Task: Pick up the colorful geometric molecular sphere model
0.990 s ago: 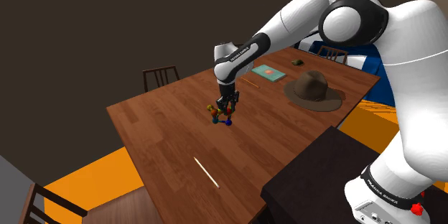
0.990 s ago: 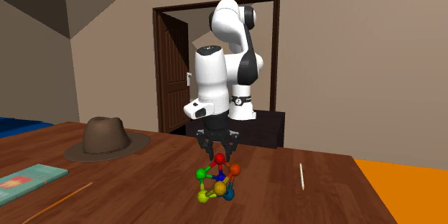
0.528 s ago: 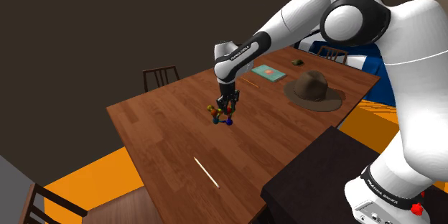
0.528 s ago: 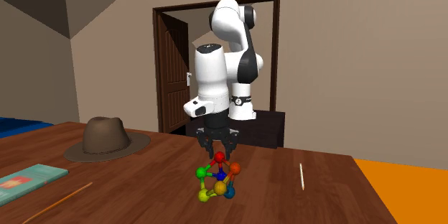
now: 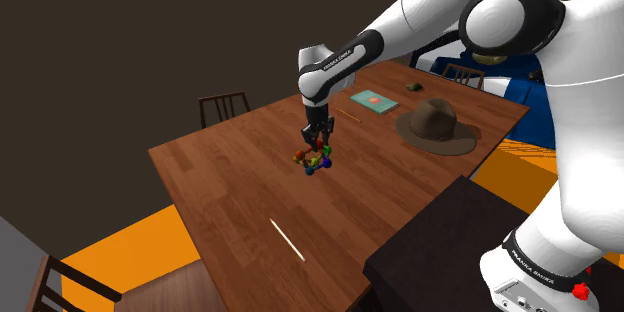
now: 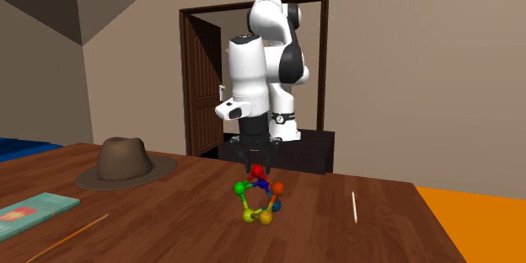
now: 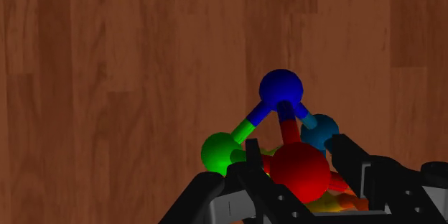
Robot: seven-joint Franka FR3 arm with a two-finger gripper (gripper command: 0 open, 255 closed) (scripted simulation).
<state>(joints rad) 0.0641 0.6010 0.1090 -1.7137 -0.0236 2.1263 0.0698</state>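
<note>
The gripper [image 6: 255,171], closed on the molecular model [image 6: 258,201] by its red ball [image 7: 300,172], has just raised it off the wooden table [image 6: 169,212], so the pickup looks achieved.

table [image 5: 230,190]: wood, planked grain | sphere model [image 7: 300,171]: smooth, slight sheen | hat [image 5: 436,125]: matt, cloth-like

Colourful ball-and-rod model [image 7: 289,131], its red ball between the hand's [image 7: 294,151] fingers [image 7: 346,155], over wooden tabletop [image 7: 108,79].
</note>
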